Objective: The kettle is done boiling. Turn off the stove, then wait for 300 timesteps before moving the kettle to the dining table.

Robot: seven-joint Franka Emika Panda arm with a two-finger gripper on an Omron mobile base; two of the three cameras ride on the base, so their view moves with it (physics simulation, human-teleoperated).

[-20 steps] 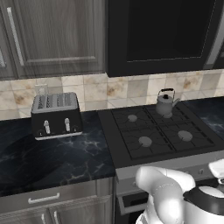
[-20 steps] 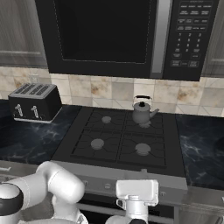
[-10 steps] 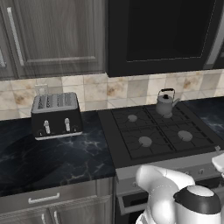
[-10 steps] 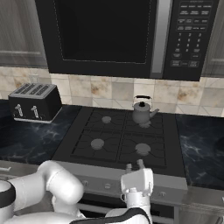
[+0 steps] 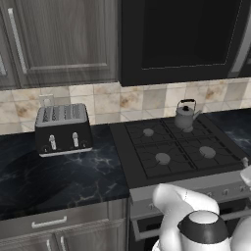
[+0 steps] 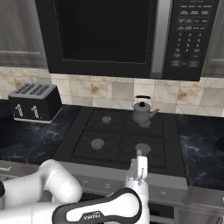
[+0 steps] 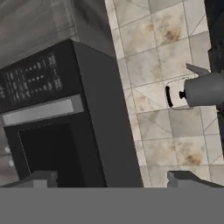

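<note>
The grey kettle (image 5: pixel 185 116) (image 6: pixel 141 113) stands upright on the back right burner of the black stove (image 5: pixel 176 149) (image 6: pixel 122 138). In the rolled hand view the kettle (image 7: pixel 205 89) lies sideways at the right edge, in front of the tiled wall. My gripper (image 6: pixel 139 154) (image 7: pixel 113 181) hangs just above the stove's front edge, over the silver knob strip (image 6: pixel 109 177) and near the front right burner. It is open, with nothing between its fingertips (image 7: pixel 41 178). It is well short of the kettle. The dining table is out of view.
A black toaster (image 5: pixel 62 128) (image 6: pixel 35 103) sits on the black marble counter (image 5: pixel 59 176) left of the stove. A black microwave (image 6: pixel 127 37) (image 7: pixel 57 122) hangs low over the burners. More counter (image 6: pixel 201 140) runs to the right. Dark cabinets (image 5: pixel 59 39) are above the toaster.
My hand has risen from in front of the stove's front panel to its top edge and has turned edge-on to the right base camera. The kettle has stayed put.
</note>
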